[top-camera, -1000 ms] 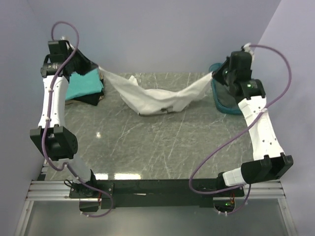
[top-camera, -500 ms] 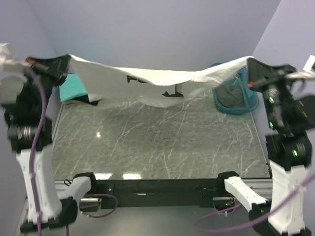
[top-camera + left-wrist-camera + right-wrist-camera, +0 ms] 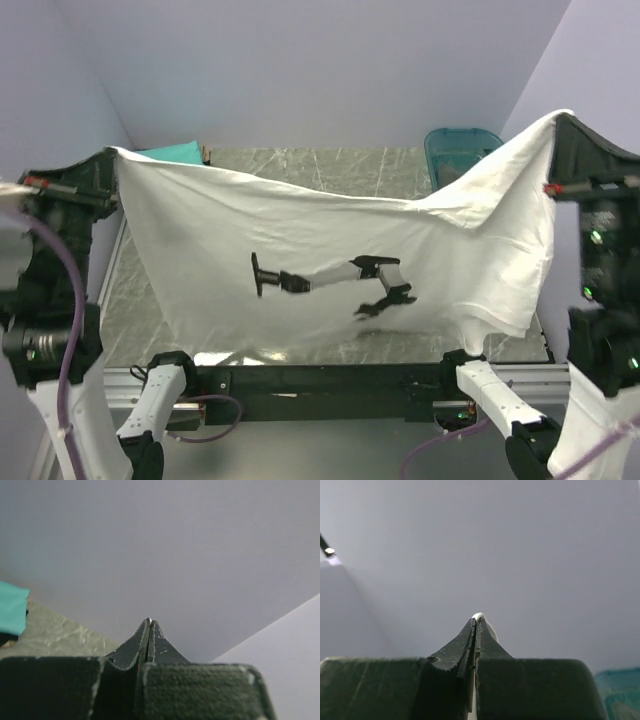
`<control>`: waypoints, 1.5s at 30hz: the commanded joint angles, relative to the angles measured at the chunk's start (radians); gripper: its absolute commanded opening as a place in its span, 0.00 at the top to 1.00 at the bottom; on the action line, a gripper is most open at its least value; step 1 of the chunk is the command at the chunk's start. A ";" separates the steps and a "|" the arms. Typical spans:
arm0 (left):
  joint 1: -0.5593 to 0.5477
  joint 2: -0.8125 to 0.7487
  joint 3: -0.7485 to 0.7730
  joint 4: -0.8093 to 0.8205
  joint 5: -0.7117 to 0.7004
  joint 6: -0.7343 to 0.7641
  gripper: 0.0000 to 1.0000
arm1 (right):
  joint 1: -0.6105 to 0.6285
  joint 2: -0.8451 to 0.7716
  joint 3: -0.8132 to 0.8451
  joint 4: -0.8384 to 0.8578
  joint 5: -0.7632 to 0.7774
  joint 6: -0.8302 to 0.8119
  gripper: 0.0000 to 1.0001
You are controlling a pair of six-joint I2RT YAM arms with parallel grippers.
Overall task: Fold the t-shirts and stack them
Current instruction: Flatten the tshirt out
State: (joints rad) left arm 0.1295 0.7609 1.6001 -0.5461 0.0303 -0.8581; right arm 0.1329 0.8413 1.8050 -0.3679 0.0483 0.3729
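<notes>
The left gripper (image 3: 113, 153) is pressed together on one top corner of the white t-shirt (image 3: 330, 230), and the right gripper (image 3: 560, 118) pinches the other. The shirt hangs spread in the air between them, print facing the camera, its hem seemingly just above the table (image 3: 330, 165) near edge. Behind it lie a teal t-shirt (image 3: 170, 153) far left and a teal tub (image 3: 455, 150) far right. Only the right wrist view shows white cloth between the tips.
</notes>
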 commanded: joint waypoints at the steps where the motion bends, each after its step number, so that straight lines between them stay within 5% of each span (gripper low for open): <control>1: 0.005 0.127 -0.049 -0.023 0.074 0.028 0.99 | -0.004 0.139 -0.084 0.024 0.050 -0.061 1.00; 8: 0.004 0.354 -0.095 0.000 0.200 0.087 1.00 | -0.006 0.356 -0.138 0.032 0.065 -0.071 1.00; 18: 0.005 0.500 0.013 0.015 0.214 0.151 1.00 | -0.006 0.551 0.074 -0.017 0.022 -0.042 1.00; 26: 0.004 0.355 0.024 0.023 0.106 0.097 0.99 | -0.004 0.420 0.090 -0.026 0.002 -0.012 1.00; 36: 0.004 0.017 0.017 0.038 -0.196 0.129 0.99 | 0.010 0.128 0.034 0.096 0.083 -0.055 1.00; 45: 0.005 -0.039 0.035 0.097 -0.356 0.188 0.99 | 0.011 0.227 0.252 0.098 0.107 -0.123 1.00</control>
State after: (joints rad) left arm 0.1295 0.6830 1.6321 -0.4911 -0.2459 -0.7143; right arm 0.1398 0.9695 2.0148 -0.3096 0.1131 0.2985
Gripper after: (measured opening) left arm 0.012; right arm 0.009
